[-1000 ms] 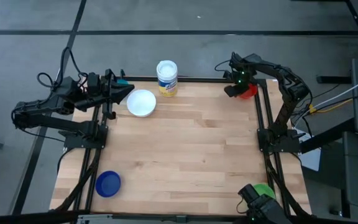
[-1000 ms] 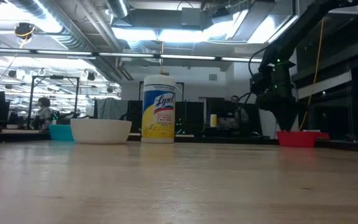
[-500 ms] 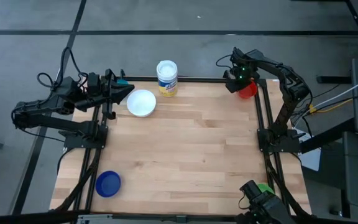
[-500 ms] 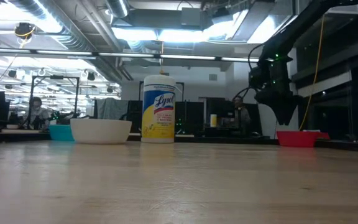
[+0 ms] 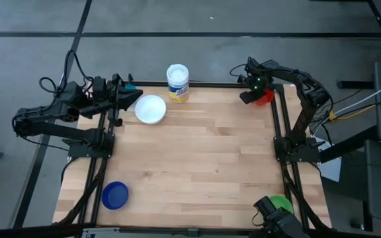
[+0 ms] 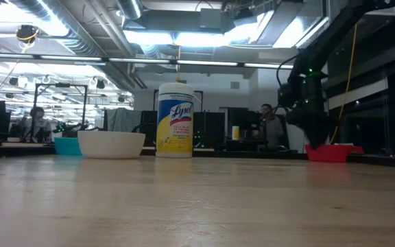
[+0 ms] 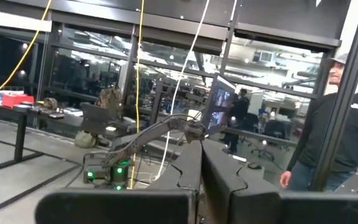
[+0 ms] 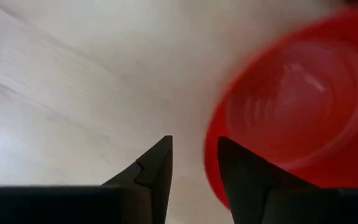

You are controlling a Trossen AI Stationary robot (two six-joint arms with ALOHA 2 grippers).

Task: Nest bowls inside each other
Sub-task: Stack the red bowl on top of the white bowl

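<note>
The red bowl sits at the table's far right corner. My right gripper points down at its left rim, open, with one finger over the bowl's inside and the other finger outside it. The white bowl rests at the far left, with a teal bowl behind it. The dark blue bowl lies near left. The green bowl lies near right, partly hidden. My left gripper waits shut, raised beside the white bowl. My right gripper comes at the red bowl from above, pointing down, its fingers on either side of the rim on the bowl's left side. Whether either finger touches the rim I cannot tell. The bowl rests on the table.
A tall white wipes container with a blue-and-yellow label stands at the far edge between the white and red bowls. Black frame rails run along both table sides. A person stands in the room beyond the table.
My right gripper rose a little above the red bowl and then came back down to its left rim. The bowl has stayed in place.
</note>
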